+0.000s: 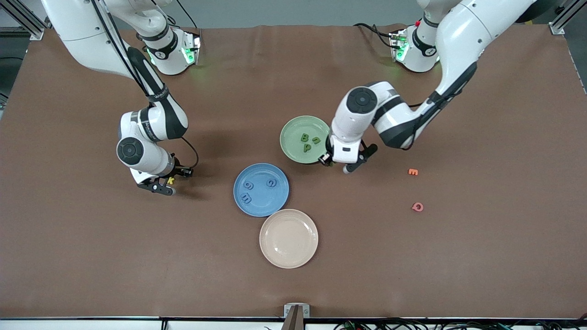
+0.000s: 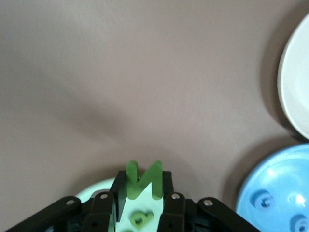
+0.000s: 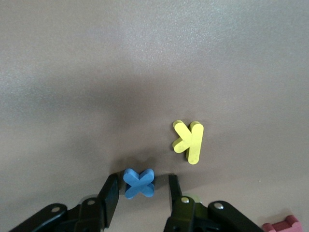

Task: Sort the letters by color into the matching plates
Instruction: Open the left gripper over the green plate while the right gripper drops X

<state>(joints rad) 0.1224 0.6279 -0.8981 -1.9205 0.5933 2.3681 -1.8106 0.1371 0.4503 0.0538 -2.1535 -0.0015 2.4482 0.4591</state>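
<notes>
Left wrist view: left gripper (image 2: 140,193) clamps green letter M (image 2: 143,180) above green plate (image 1: 293,137); release next.
Right gripper (image 3: 140,195): fingers wide around blue X (image 3: 139,182); close, carry to blue plate (image 1: 261,201).

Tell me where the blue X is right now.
The blue X sits between the right pincer's fingers toward the right arm's end of the table, beside the yellow K; the jaws have not closed on it.

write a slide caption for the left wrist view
Left hand holds a green M over the green plate.
</notes>
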